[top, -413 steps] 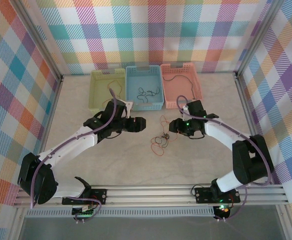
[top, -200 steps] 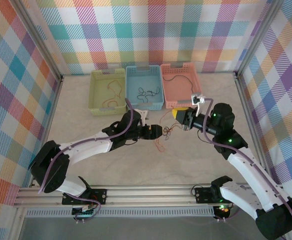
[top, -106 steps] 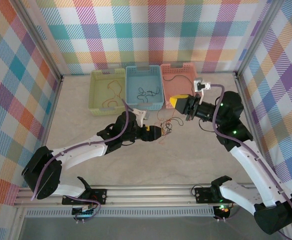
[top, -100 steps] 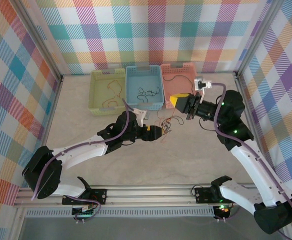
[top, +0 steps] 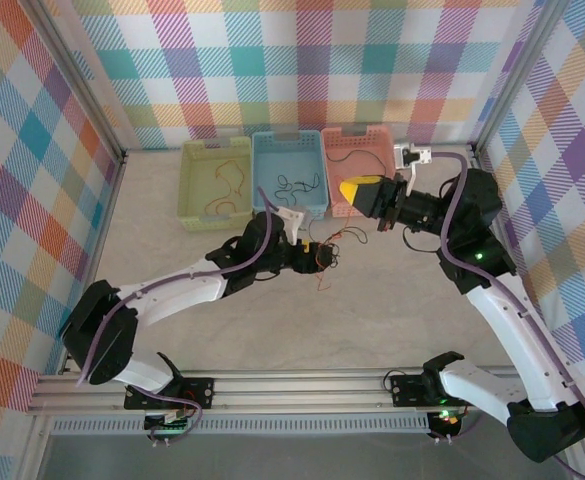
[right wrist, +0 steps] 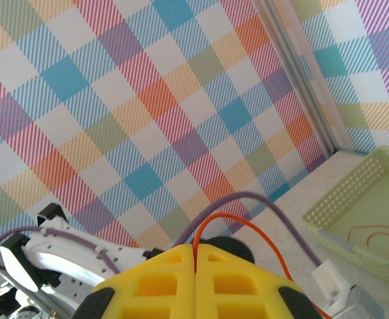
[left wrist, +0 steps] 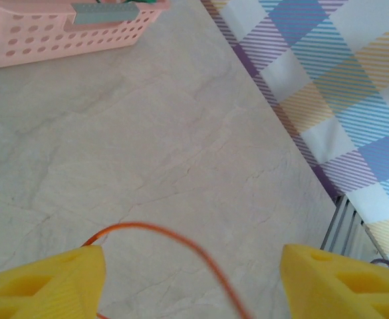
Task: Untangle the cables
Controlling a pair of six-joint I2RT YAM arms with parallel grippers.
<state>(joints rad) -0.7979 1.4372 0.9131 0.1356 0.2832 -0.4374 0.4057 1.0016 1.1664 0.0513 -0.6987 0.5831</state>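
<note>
Cables point(top: 329, 253) lie knotted in a small clump near the middle of the surface point(top: 392, 300), and we see the left pincer point(top: 312, 257) right up against them. Behind the clump three baskets stand in a row along the far wall: the green basket point(top: 215, 146) with an orange-red wire in it, the blue basket point(top: 288, 136) with dark curls, and the pink basket point(top: 360, 134) with a black one. The right pincer point(top: 350, 190) hangs over the pink basket's near end and covers part of it from above.

At the left wrist we get what the overhead cannot give: the two yellow fingers point(left wrist: 48, 276) stand wide apart, nothing pinched, and an orange strand point(left wrist: 161, 230) arcs across the gap between them over bare surface. The pink basket point(left wrist: 41, 36) sits beyond, with the plaid wall point(left wrist: 327, 80) to the right.

On the right wrist, the yellow pads of the right pincer point(right wrist: 195, 279) are pressed flat together, and an orange cable point(right wrist: 247, 226) springs out of the seam between them, so we call that a firm grip on the wire. Past it we spot the white left arm point(right wrist: 61, 256), its purple cable point(right wrist: 260, 199) and the green basket point(right wrist: 354, 199). From above, that wire is too fine for us to follow to the clump.
</note>
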